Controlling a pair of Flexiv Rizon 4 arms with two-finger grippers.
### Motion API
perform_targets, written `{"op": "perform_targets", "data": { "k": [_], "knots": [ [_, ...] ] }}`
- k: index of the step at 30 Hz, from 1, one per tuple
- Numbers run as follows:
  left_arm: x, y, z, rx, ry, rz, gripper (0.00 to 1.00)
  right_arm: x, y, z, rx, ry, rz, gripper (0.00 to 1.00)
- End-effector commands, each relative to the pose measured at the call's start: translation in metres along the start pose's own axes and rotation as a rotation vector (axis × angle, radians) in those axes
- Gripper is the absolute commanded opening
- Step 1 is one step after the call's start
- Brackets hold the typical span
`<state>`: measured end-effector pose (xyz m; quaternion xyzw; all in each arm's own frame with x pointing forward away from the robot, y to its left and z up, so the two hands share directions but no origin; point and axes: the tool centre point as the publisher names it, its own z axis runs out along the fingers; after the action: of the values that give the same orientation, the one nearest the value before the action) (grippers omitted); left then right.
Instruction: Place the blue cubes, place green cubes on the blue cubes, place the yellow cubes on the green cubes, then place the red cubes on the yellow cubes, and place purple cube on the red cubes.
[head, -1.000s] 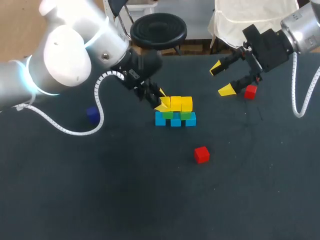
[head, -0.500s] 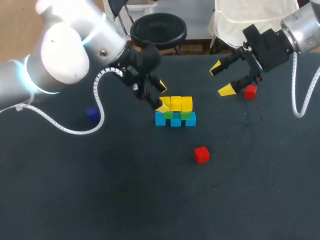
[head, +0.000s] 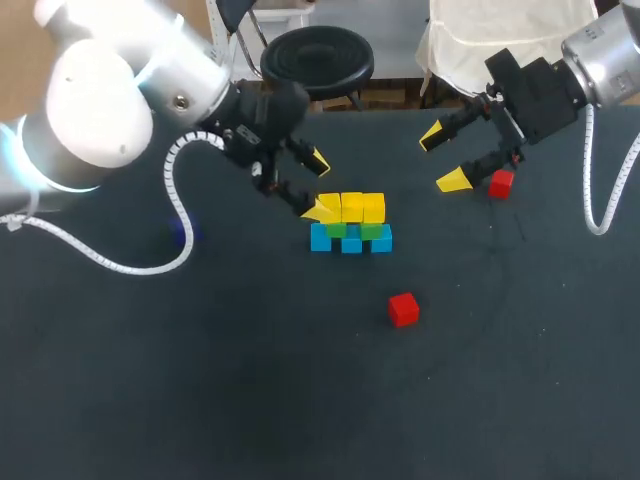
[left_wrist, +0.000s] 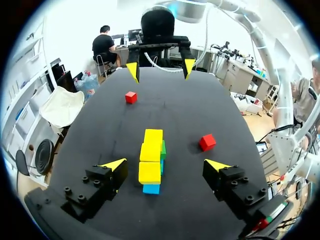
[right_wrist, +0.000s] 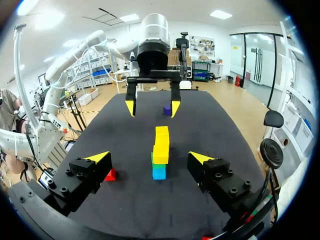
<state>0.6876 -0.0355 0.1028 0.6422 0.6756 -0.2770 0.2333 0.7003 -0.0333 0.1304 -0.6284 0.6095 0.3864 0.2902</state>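
Yellow cubes (head: 351, 207) sit on green cubes (head: 372, 231) over blue cubes (head: 351, 242), mid-frame on the dark table (head: 300, 400). Left gripper (head: 318, 185) is open and empty, just left of the stack. Right gripper (head: 443, 158) is open and empty at upper right, beside one red cube (head: 501, 183). Second red cube (head: 403, 309) is loose below-right of centre, purple cube (head: 187, 233) at left.

Loose cube (head: 403, 309) before cube stack (head: 350, 222)
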Motion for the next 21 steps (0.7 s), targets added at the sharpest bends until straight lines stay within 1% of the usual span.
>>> {"op": "perform_targets", "data": {
  "k": [1,6,13,17,20,21],
  "knots": [
    [0.006,-0.009,-0.014,-0.024,-0.029,-0.013,1.00,0.000,0.000,0.000,0.001,-0.001,-0.001,1.00],
    [0.005,-0.007,-0.024,-0.030,-0.059,-0.030,1.00,0.000,0.000,0.000,0.001,-0.001,-0.001,1.00],
    [0.009,0.002,-0.033,-0.040,-0.103,-0.050,1.00,0.000,0.000,0.000,0.001,-0.001,-0.001,1.00],
    [0.014,0.010,-0.036,-0.017,-0.149,-0.051,1.00,0.000,0.000,0.000,0.001,-0.001,-0.001,1.00],
    [0.019,0.017,-0.040,0.001,-0.166,-0.049,1.00,0.000,0.000,0.000,0.001,-0.001,-0.001,1.00],
    [0.020,0.019,-0.041,0.010,-0.156,-0.037,1.00,0.000,0.000,0.000,0.001,-0.001,-0.001,1.00]
  ]
}}
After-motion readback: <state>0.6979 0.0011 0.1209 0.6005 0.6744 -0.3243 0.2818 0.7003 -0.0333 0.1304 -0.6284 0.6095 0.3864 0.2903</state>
